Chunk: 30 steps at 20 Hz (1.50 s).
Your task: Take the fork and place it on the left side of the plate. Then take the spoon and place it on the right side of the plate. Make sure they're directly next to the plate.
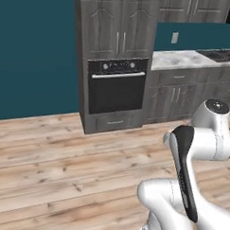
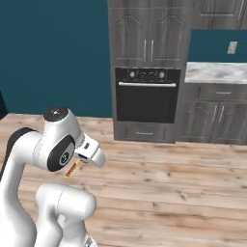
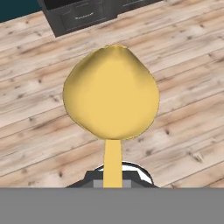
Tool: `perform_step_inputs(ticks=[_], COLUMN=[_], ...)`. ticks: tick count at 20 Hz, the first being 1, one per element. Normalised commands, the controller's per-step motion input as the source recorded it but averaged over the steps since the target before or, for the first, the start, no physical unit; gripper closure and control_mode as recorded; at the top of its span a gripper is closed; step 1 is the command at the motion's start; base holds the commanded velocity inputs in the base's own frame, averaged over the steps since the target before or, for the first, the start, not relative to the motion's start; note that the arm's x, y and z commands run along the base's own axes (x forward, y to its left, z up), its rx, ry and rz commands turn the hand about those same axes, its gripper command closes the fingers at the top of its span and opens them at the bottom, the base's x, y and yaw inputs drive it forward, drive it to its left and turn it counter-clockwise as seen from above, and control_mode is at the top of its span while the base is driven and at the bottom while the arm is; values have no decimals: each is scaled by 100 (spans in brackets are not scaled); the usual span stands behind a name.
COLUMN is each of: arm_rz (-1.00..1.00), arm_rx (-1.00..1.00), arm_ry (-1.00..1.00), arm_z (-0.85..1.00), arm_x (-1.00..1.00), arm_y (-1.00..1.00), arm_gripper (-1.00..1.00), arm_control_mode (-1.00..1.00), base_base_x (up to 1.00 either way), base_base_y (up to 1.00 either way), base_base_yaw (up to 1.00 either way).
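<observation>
One wide floor of pale wooden planks [image 3: 183,65] lies far below the white arm's two-finger gripper [image 2: 83,160], whose jaws are clenched on the thin orange-gold handle of the golden-yellow round-bowled spoon [image 3: 111,98], apparently carrying it bowl-forward toward the plate's right side.

We see a pale wood plank floor [image 1: 48,171] spreading under everything; the dark grey cabinets [image 1: 174,98] and the tall oven unit [image 1: 116,86] stand directly on it, against the teal wall.
</observation>
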Motion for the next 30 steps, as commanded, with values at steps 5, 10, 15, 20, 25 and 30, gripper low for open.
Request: perform_step_inputs(ticks=[5, 10, 15, 20, 25, 30], arm_rz=[0, 0, 0, 0, 0, 0], arm_rx=[0, 0, 0, 0, 0, 0], arm_ry=[0, 0, 0, 0, 0, 0], arm_z=[0, 0, 0, 0, 0, 0], arm_x=[0, 0, 0, 0, 0, 0], arm_y=[0, 0, 0, 0, 0, 0], arm_gripper=[100, 100, 100, 100, 100, 100], arm_control_mode=[100, 100, 100, 100, 100, 100], base_base_x=[-83, -81, -83, -84, -83, -85], base_base_y=[36, 33, 27, 24, 16, 3], base_base_yaw=[-11, -10, -9, -9, -5, 0])
